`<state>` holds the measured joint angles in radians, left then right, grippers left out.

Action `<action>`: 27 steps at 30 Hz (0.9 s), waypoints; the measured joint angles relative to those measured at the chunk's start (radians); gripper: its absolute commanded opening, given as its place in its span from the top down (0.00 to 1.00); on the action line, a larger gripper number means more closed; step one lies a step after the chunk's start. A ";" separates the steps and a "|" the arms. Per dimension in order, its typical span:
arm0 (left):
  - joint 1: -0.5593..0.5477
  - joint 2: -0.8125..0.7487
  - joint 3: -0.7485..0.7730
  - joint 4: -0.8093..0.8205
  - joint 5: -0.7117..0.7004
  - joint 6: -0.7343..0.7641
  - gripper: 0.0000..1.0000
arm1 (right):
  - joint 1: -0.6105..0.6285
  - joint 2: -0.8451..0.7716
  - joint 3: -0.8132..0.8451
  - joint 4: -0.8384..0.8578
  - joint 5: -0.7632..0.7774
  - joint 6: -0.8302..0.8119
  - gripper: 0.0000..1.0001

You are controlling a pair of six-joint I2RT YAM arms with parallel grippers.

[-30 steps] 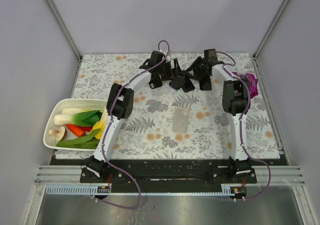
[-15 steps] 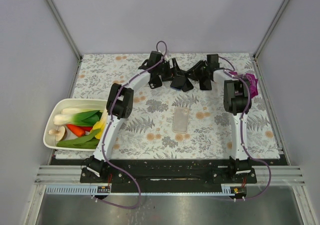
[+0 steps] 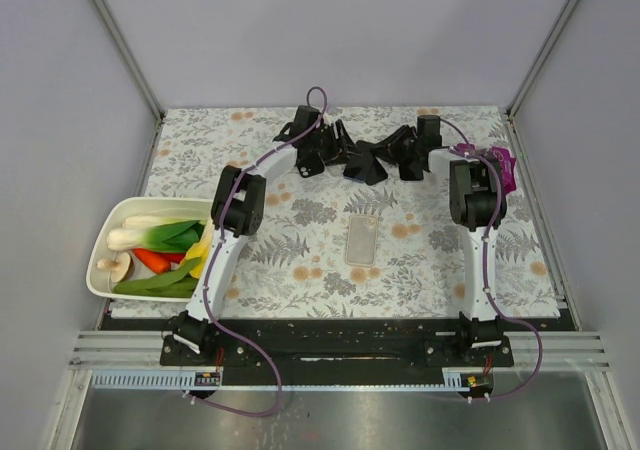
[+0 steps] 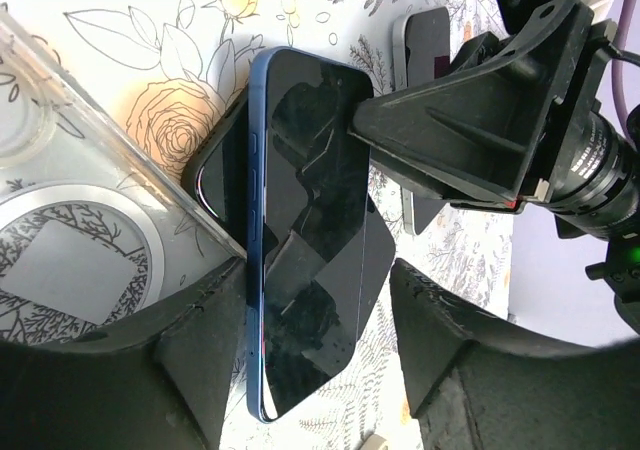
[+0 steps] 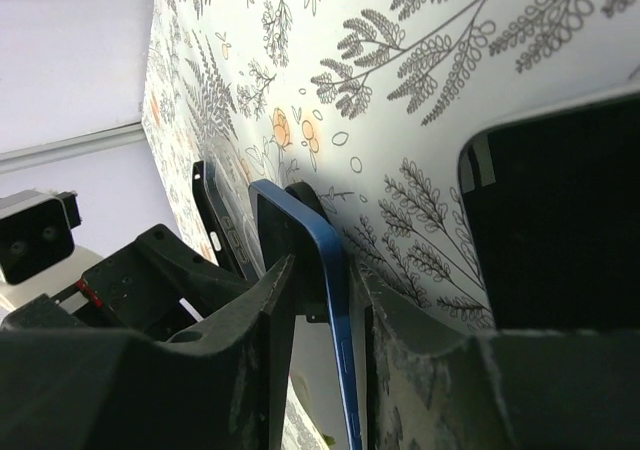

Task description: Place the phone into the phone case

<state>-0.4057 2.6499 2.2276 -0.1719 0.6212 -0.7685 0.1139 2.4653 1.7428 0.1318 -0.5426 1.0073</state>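
Well, at top centre of the overhead view the right gripper (image 5: 325,292) pinches the blue phone (image 4: 300,220) edgewise. The left gripper (image 4: 318,310) straddles it, half-spread, with a gap on one side. The clear phone case (image 3: 362,240) lies mid-frame.

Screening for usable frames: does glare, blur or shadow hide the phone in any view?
Left wrist: the phone is sharp, its screen mirroring dark shapes; the left tool near the lens is soft. Right wrist: the phone's edge is crisp, the right tool dark and soft. Top view: even light, but both tools merge into one small black cluster.
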 measured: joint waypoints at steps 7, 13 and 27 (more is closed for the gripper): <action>0.008 0.000 -0.031 0.018 0.019 -0.026 0.53 | 0.000 -0.031 -0.064 0.045 0.002 0.000 0.67; 0.015 0.000 -0.065 0.060 0.041 -0.041 0.62 | -0.001 -0.084 -0.154 0.095 0.011 -0.001 0.67; 0.006 -0.037 -0.162 0.097 0.124 -0.044 0.78 | 0.018 -0.185 -0.264 0.145 -0.028 -0.011 0.68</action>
<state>-0.4000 2.6129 2.0655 -0.0746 0.7448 -0.8124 0.1318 2.2803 1.4784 0.2768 -0.5709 0.9966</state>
